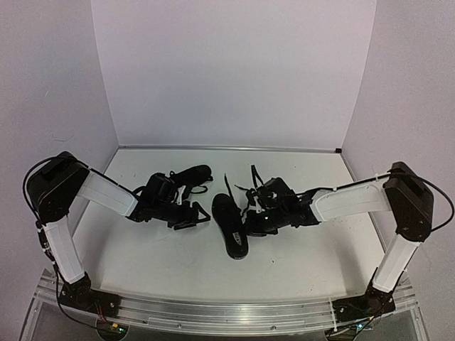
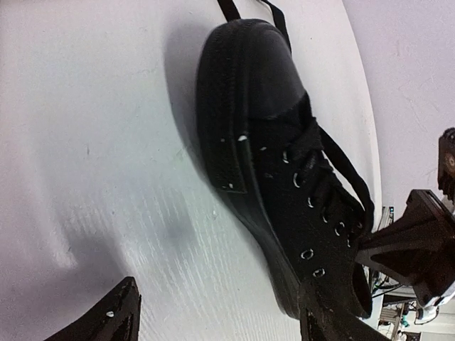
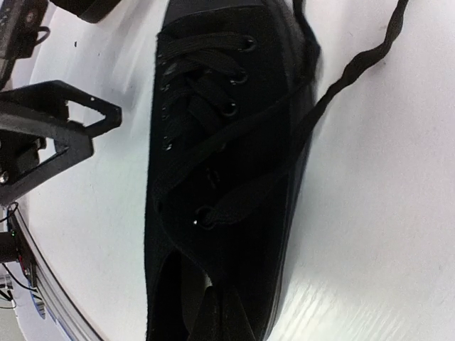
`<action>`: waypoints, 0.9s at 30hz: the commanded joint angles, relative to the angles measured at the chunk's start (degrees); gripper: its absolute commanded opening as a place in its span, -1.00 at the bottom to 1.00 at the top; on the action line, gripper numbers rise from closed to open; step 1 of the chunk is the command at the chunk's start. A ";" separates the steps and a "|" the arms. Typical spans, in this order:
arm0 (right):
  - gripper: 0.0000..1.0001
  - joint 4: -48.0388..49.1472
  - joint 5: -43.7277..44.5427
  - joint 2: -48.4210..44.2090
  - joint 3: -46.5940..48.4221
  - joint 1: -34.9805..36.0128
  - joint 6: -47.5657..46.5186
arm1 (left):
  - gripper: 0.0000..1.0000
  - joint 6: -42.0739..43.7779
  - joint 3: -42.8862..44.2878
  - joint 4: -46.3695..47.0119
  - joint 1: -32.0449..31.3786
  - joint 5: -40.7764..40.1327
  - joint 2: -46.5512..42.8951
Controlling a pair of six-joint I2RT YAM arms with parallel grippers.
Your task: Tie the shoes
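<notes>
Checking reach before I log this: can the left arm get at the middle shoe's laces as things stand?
Probably yes. The left claw is open right beside the shoe, nothing between them. The right claw, shut at the shoe's heel end, may crowd it.

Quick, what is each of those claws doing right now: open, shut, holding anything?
Left gripper: open, gripping nothing.
Right gripper: closed, down at the shoe; whether it pinches anything cannot be told.
</notes>
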 commanded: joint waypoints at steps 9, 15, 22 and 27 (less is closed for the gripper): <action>-0.49 -3.90 1.57 -6.36 -6.03 5.38 7.81 | 0.45 3.32 7.11 -0.16 -0.73 3.28 2.85; 0.34 -8.49 6.81 -18.56 -6.99 2.10 4.58 | 0.49 11.06 11.50 -13.99 -0.75 -2.84 -3.67; 0.19 -10.36 7.91 -14.97 -1.03 -10.85 -3.18 | 0.51 13.43 14.12 -19.96 -0.74 -5.99 -6.48; 0.11 -14.28 6.81 -0.70 12.16 -10.90 -10.06 | 0.51 13.60 14.69 -21.08 -0.77 -6.20 -7.05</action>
